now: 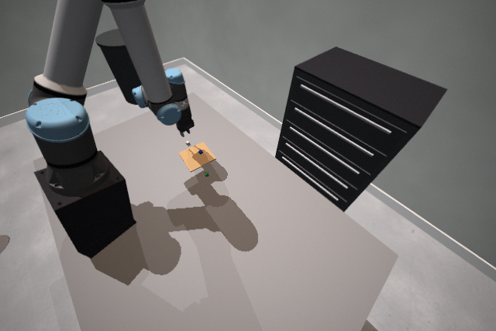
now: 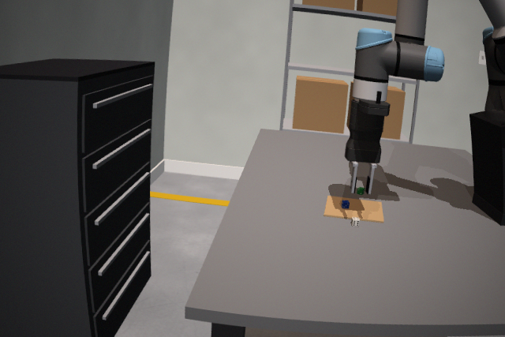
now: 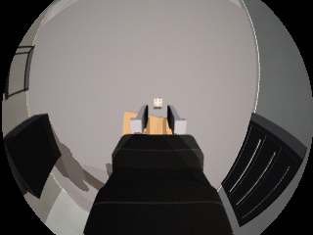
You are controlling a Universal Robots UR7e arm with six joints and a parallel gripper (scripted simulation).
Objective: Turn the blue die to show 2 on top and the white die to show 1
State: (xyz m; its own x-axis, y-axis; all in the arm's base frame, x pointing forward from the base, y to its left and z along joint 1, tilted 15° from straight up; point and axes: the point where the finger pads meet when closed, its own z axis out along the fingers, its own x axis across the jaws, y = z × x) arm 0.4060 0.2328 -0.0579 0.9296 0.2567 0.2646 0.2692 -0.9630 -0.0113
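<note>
The orange mat (image 1: pixel 192 163) (image 2: pixel 373 212) (image 3: pixel 128 118) lies flat on the table. The blue die (image 1: pixel 200 152) (image 2: pixel 345 204) rests on it; the wrist view hides this die. The white die (image 1: pixel 187 143) (image 2: pixel 355 222) (image 3: pixel 157 103) lies on the table just off the mat's edge, a side with several dark pips facing the exterior camera. The green die (image 1: pixel 206 174) (image 2: pixel 360 190) lies on the table off the opposite edge. My gripper (image 1: pixel 184 133) (image 2: pixel 361 192) (image 3: pixel 157 112) is partly open and empty, pointing down above the table near the white die. The top faces are too small to read surely.
The arm's shadow falls across part of the mat and around the green die. A black drawer cabinet (image 1: pixel 320 139) (image 2: pixel 114 186) (image 3: pixel 264 168) stands beyond the table's side. A shelf with cardboard boxes (image 2: pixel 319 105) stands behind the table.
</note>
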